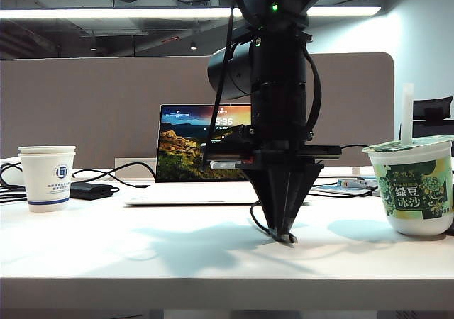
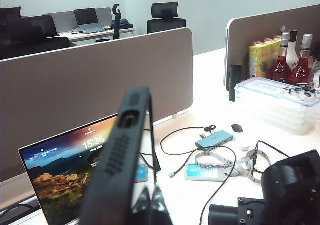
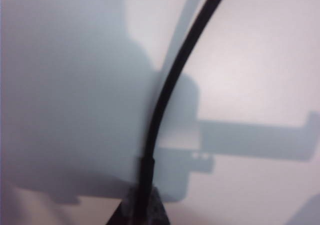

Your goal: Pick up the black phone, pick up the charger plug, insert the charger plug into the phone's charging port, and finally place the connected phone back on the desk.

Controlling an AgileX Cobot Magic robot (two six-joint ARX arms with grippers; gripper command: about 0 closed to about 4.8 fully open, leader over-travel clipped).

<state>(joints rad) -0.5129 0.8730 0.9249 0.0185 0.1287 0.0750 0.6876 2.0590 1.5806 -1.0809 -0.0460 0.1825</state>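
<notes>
Two arms are sharing this job, and each is already gripping something. Exterior view: the right tool (image 1: 285, 236) is pointing straight down at the white worktop (image 1: 142, 255), its jaws pinched together at the tip on a thin black cable (image 1: 257, 218) that is looping off behind it; a paper cup (image 1: 47, 177) is standing at far left, a green dessert cup (image 1: 417, 184) at far right, an open laptop (image 1: 186, 156) behind. The left tool cannot be made out in this view. Left wrist view: the left tool (image 2: 150, 205) is clamped narrow on the black phone (image 2: 122, 160), holding it edge-on and raised well above the worktop, the phone's long axis running up and away from the fingers, so the free short edge with the oblong charging port (image 2: 129, 119) is facing the camera and open to approach. Right wrist view: the jaws are closed on the charger plug (image 3: 146, 177) at its dark collar, the cable arching away over the bare white surface; the metal tip itself is hidden between the fingers. Judging from this, the plug is sitting low at the worktop while the port is waiting higher up, so the right arm is the one needing to lift and line the plug along the phone's long axis.
</notes>
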